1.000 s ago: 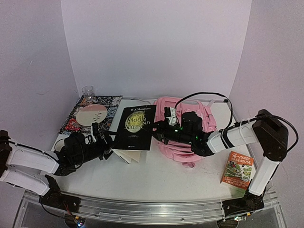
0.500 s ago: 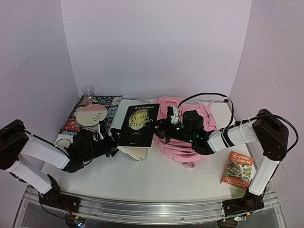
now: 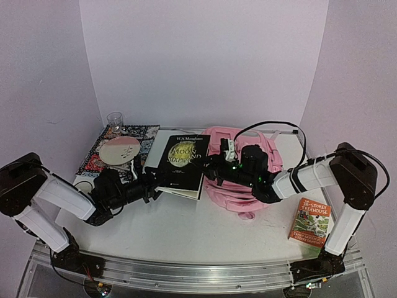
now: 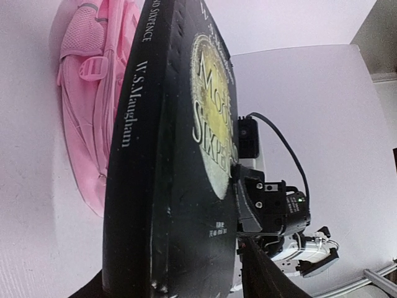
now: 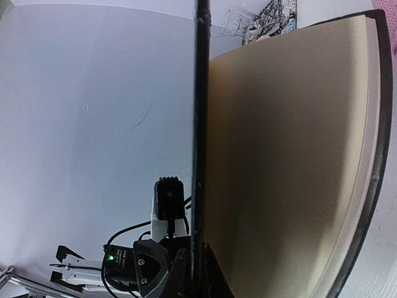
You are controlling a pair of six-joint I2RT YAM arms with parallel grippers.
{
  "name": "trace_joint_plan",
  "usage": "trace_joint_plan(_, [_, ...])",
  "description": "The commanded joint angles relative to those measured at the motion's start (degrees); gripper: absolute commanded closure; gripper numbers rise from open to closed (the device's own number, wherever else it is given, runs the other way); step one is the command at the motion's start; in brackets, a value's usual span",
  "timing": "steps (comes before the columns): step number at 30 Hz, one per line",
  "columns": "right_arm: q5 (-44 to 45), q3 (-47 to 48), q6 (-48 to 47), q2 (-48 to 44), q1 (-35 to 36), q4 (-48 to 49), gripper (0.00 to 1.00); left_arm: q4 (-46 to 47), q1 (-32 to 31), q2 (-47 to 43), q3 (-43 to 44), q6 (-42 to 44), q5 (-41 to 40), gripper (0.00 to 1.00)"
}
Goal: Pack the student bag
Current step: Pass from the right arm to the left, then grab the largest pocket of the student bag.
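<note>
- Top view: the pink bag [image 3: 231,197] lies flat on the table [image 3: 205,230], right of centre, with its far end near the back wall. The right arm reaches across it.
- Top view: a black book [image 3: 181,164] is held tilted above the table, just left of the bag. The right gripper [image 3: 208,169] is at its right edge and the left gripper [image 3: 151,188] at its near-left corner.
- Top view: an orange book [image 3: 310,222] lies at the near right. A plate [image 3: 119,150] and a glass [image 3: 114,120] sit at the far left.
- Left wrist view: the black book [image 4: 167,155] stands between the left fingers [image 4: 257,273]. The jaws bracket its lower edge, but it cannot be told whether the pads press on it.
- Left wrist view: the bag [image 4: 93,93] is behind the book, showing mesh padding, a strap and a buckle.
- Right wrist view: the right fingers [image 5: 180,273] are clenched on the front cover [image 5: 200,124] alone. The page block [image 5: 285,155] has swung away from the cover.
- Right wrist view: only a sliver of the bag shows, at the upper right edge.
- Handling judgement: the bag is probably light, soft and limp, and not fragile.
  - Its mouth will likely sag shut unless one edge is held up.
  - Grip a fold of fabric at the zip edge, a strap or the top loop. Padded panels would give under the pads.
</note>
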Motion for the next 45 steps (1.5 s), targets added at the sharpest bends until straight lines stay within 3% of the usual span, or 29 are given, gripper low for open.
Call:
trace_joint_plan(1, [-4.0, -1.9, -1.4, -0.6, 0.7, 28.3, 0.92, 11.5, -0.4, -5.6, 1.2, -0.7, 2.3, 0.51])
trace_joint_plan(8, [-5.1, -3.5, -6.7, -2.1, 0.5, 19.5, 0.65, 11.5, -0.3, -4.6, 0.2, -0.4, 1.0, 0.83])
trace_joint_plan(16, [-7.2, -5.4, -17.8, -7.6, -0.9, 2.2, 0.41, 11.4, 2.1, -2.6, -0.9, 0.6, 1.5, 0.99])
trace_joint_plan(20, [-8.3, -4.5, -29.9, -13.1, -2.4, -15.9, 0.36, 11.4, 5.3, -1.7, -1.5, -1.0, 3.9, 1.0])
trace_joint_plan(24, [0.8, 1.3, -47.7, -19.8, -2.9, -45.5, 0.32, 11.3, 7.6, -1.5, -1.8, -1.5, 6.1, 1.0])
trace_joint_plan(30, [13.0, 9.9, -64.8, -20.2, -3.2, -74.1, 0.3, 10.7, 10.3, 0.1, -0.5, -3.2, 10.6, 1.0])
trace_joint_plan(36, [20.0, 11.3, -73.0, -17.7, -3.1, -83.2, 0.3, 8.9, 13.9, 2.7, 1.0, -4.8, 17.6, 1.0])
trace_joint_plan(45, [26.9, 13.8, -79.5, -10.5, -3.1, -86.3, 0.3, 7.1, 14.6, 6.4, 3.8, -5.3, 24.6, 1.0])
